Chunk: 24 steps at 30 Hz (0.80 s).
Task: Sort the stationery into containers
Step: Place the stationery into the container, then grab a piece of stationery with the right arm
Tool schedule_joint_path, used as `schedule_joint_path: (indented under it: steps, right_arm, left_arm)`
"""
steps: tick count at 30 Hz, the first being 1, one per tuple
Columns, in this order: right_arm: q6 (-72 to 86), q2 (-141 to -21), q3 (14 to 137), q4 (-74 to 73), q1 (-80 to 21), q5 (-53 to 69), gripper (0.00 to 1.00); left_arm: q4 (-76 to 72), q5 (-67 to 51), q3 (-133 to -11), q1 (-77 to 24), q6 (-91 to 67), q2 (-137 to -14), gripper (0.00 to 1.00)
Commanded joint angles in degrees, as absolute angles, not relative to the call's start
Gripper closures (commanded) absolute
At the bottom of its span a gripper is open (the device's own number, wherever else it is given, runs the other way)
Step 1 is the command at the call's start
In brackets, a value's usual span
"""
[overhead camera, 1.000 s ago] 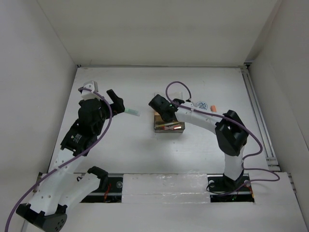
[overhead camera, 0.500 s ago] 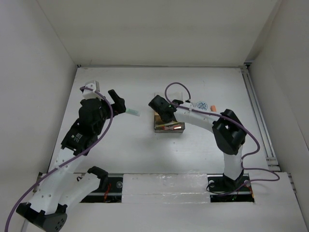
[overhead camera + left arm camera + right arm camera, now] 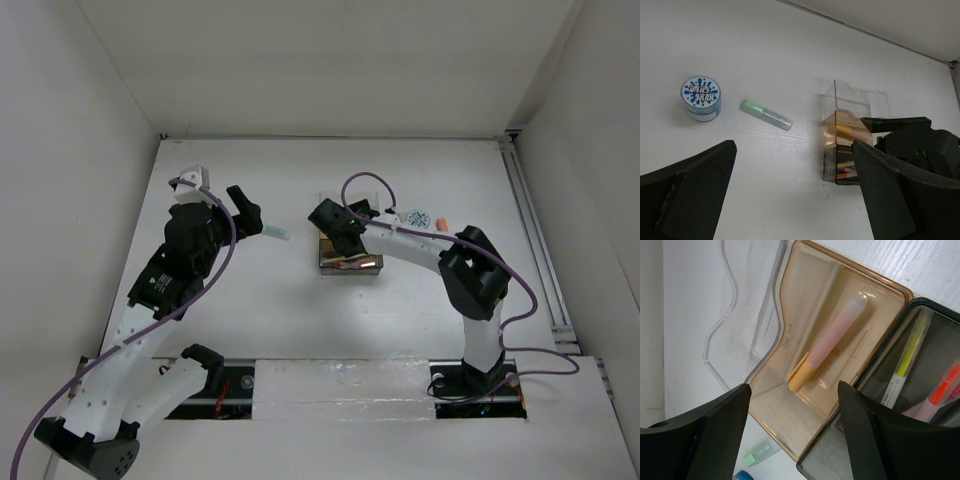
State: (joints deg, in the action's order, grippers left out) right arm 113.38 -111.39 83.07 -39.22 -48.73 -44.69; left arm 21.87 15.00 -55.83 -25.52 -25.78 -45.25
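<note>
2 white walls [image 3: 80, 200] flank my white table [image 3: 290, 310]. At centre of the top view, the clear organizer [image 3: 352, 265] holds an orange-capped marker [image 3: 827, 342], possibly pink-bodied, in its tan compartment. Left gripper [image 3: 795, 195] and right gripper [image 3: 792, 435] are both spread wide, released.

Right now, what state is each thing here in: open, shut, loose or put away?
Left gripper: open, empty.
Right gripper: open, empty, over the organizer.
Green marker: loose, lying flat on the table.
Blue round roll: loose, standing label up on the table.
Pink marker with orange cap: lying in the organizer's tan compartment.
Yellow pen: in the dark compartment.
Clear compartment: empty.
</note>
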Motion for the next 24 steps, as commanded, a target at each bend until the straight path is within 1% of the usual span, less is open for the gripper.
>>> schedule_joint_path:
  steps: [1, 4, 6, 7, 8, 9, 10, 11, 12, 13, 15, 16, 18, 20, 21, 24]
  right_arm:
    - [135.97, -108.73, 83.41, -38.32, -48.52, -48.95, 0.23]
    - [132.03, -105.39, 84.81, -38.85, -49.66, -53.42, 0.22]
    - [126.42, -102.15, 82.73, -34.30, -49.66, -57.55, 0.21]
    - [114.38, -97.00, 80.97, -31.41, -49.05, -58.96, 0.18]
    - [104.77, -93.72, 78.69, -27.11, -48.26, -59.93, 0.18]
    - [93.19, -90.30, 73.27, -14.80, -45.03, -57.42, 0.18]
    - [81.85, -83.91, 70.69, -9.20, -42.22, -53.39, 0.17]
    - [66.43, -81.50, 69.19, -6.18, -38.62, -47.43, 0.15]
    - [61.83, -79.91, 69.17, -8.24, -28.93, -32.49, 0.13]
    - [60.13, -78.85, 70.21, -12.35, -24.04, -26.69, 0.13]
    - [51.10, -77.26, 70.84, -17.56, -15.16, -17.62, 0.12]
    - [48.19, -77.26, 72.58, -22.28, -8.59, -11.75, 0.11]
    - [40.92, -78.92, 73.91, -28.96, -3.89, -10.11, 0.11]
    - [37.63, -80.85, 74.61, -32.50, -2.29, -9.32, 0.11]
    - [34.22, -83.12, 74.62, -33.30, -1.68, -8.36, 0.11]
    - [31.47, -85.95, 71.91, -32.62, -0.18, -8.70, 0.11]
  left_arm:
    - [19.42, 15.20, -55.63, -25.49, -25.05, -45.00, 0.01]
    - [19.42, 15.99, -55.63, -25.49, -25.05, -45.00, 0.01]
    - [19.95, 16.61, -55.63, -25.49, -25.57, -45.53, 0.01]
    - [19.95, 17.22, -55.63, -25.49, -25.58, -45.53, 0.01]
    - [20.47, 17.75, -55.63, -25.49, -25.58, -45.53, 0.01]
    - [20.48, 17.75, -55.63, -25.49, -25.58, -45.53, 0.01]
    - [20.48, 17.75, -55.63, -25.49, -25.58, -46.05, 0.01]
    - [21.00, 17.75, -55.63, -25.49, -25.58, -46.05, 0.01]
    - [21.01, 17.75, -56.16, -25.49, -25.58, -46.05, 0.01]
    - [21.01, 17.23, -56.16, -25.49, -25.58, -46.05, 0.01]
    - [21.01, 16.44, -56.16, -25.49, -25.58, -46.05, 0.01]
    - [21.01, 16.44, -56.16, -25.49, -25.58, -46.05, 0.01]
    - [21.61, 16.44, -56.69, -25.49, -25.58, -46.66, 0.01]
    - [21.62, 16.96, -56.69, -25.49, -25.58, -46.67, 0.01]
    - [21.62, 16.96, -57.21, -25.49, -25.58, -46.67, 0.01]
    - [21.62, 16.96, -57.22, -25.49, -25.58, -46.67, 0.01]
